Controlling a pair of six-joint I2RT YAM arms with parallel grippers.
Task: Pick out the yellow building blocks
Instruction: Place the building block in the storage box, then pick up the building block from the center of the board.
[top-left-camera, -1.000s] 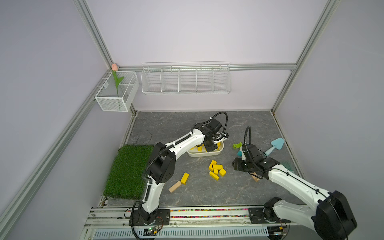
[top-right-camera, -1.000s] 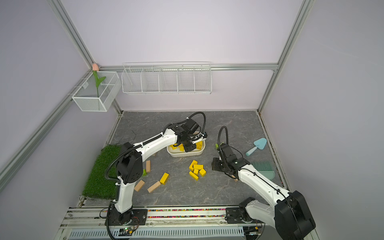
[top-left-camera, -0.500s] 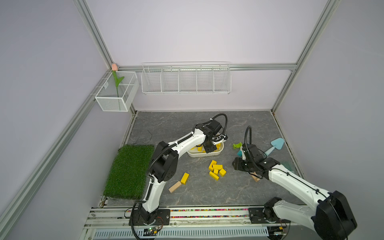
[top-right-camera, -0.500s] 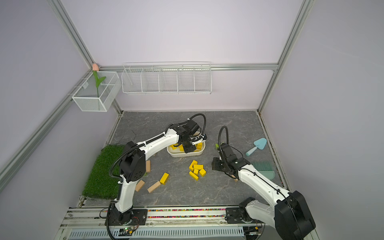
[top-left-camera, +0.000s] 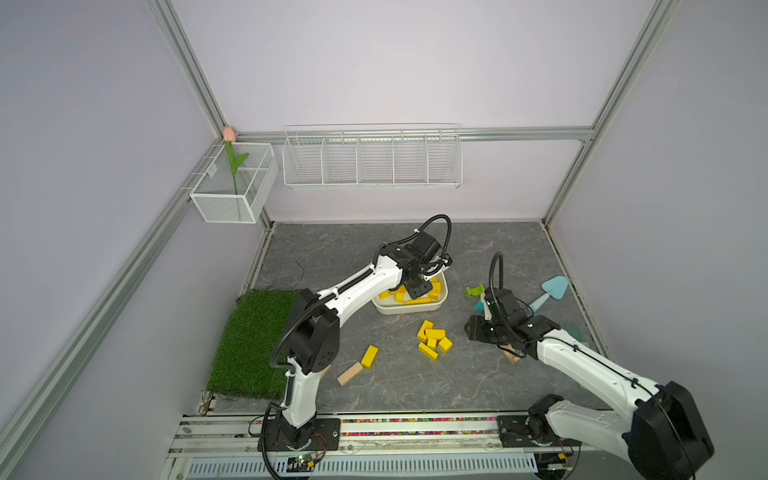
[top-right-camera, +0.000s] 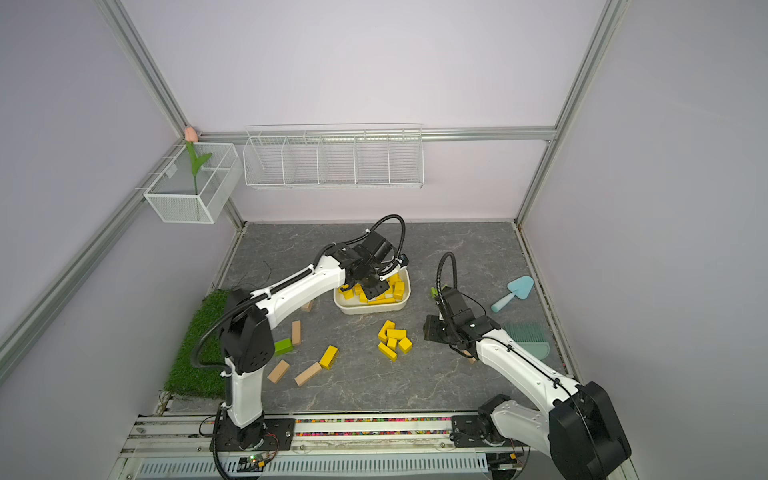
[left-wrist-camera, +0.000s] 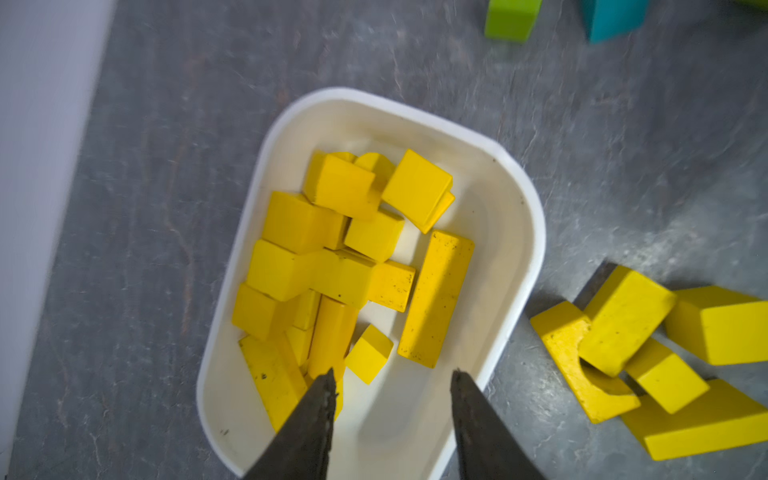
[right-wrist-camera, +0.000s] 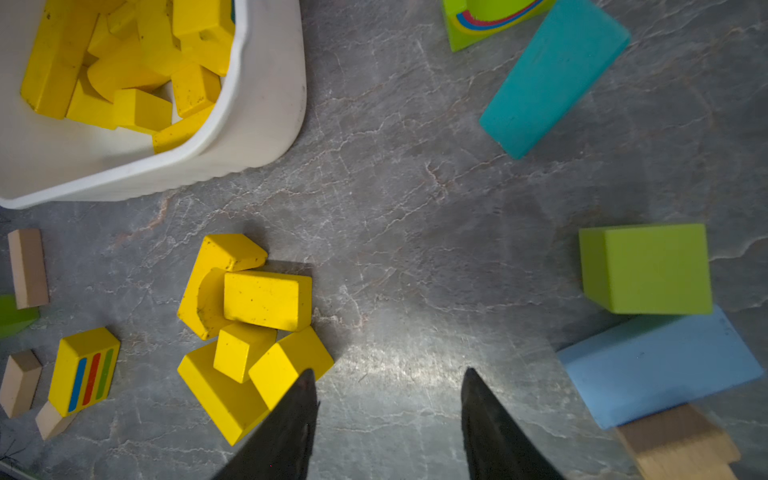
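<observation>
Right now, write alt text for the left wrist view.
A white tray holding a heap of yellow blocks sits on a grey tabletop, the left hand open and empty over one end. Beside it lie loose yellow blocks.

Painted wood, smooth plastic, marbled grey surface
yellow building blocks (left-wrist-camera: 436, 299) matt, speck-scuffed paint; white tray (left-wrist-camera: 498, 199) smooth plastic; tabletop (right-wrist-camera: 415, 187) faintly shiny; tan block (right-wrist-camera: 677, 444) bare, grainy wood
</observation>
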